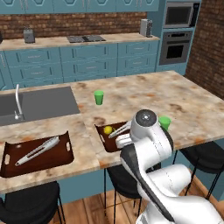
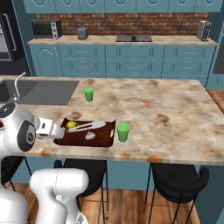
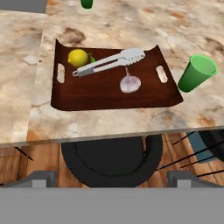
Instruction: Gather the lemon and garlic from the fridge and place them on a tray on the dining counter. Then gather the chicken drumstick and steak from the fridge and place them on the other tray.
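On the dining counter point(image 1: 144, 94) a dark brown tray point(image 3: 100, 94) holds the yellow lemon point(image 3: 78, 57) at one end and the off-white garlic point(image 3: 130, 83) near its middle, with metal tongs point(image 3: 109, 63) lying between them. The same lemon point(image 2: 71, 125) and garlic point(image 2: 90, 136) show in the right base view. My gripper point(image 3: 112, 179) is open and holds nothing; it hangs off the counter's near edge, looking down at this tray. The other tray point(image 1: 48, 159) sits further left with only tongs on it. The black fridge point(image 2: 17, 39) stands far back left. The chicken drumstick and steak are out of view.
A green cup point(image 3: 197, 72) stands just beside the loaded tray, and another green cup point(image 1: 99, 97) stands mid-counter. A grey sink point(image 1: 39, 105) with a faucet is set in the counter's left part. Black stools point(image 3: 109, 162) stand under the near edge.
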Controlling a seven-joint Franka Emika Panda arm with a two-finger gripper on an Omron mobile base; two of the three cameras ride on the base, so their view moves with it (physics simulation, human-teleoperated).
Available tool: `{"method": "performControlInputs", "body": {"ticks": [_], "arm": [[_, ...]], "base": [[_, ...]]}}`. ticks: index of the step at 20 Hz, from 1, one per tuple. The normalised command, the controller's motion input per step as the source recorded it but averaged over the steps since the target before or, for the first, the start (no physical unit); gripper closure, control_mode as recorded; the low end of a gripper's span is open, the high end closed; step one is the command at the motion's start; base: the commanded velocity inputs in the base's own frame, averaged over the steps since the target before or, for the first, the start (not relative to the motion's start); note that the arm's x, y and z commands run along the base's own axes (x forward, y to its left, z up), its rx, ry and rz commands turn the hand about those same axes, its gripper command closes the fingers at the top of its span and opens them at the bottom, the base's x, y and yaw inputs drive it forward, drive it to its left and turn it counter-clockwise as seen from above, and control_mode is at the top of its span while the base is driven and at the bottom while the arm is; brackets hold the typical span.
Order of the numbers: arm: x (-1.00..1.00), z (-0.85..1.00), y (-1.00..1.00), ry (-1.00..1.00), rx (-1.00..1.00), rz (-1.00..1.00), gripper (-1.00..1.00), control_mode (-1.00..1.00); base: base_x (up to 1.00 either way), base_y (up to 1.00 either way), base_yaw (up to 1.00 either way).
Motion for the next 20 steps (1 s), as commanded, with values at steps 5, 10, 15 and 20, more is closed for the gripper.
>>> {"method": "performControlInputs", "body": {"ticks": [5, 10, 15, 20], "arm": [[-0.75, 0.09, -0.22, -0.04, 0.04, 0.0, -1.0, -1.0], [-0.38, 0.0, -0.33, 0.0, 0.04, -0.01, -1.0, -1.0], [0.0, 0.0, 0.0, 0.0, 0.0, 0.0, -1.0, 1.0], [0.0, 0.0, 0.0, 0.0, 0.0, 0.0, -1.0, 1.0]], "base": [[0.0, 0.0, 0.0], [0.0, 0.0, 0.0], [-0.26, 0.08, 0.0], [-0.24, 0.87, 0.01]]}}
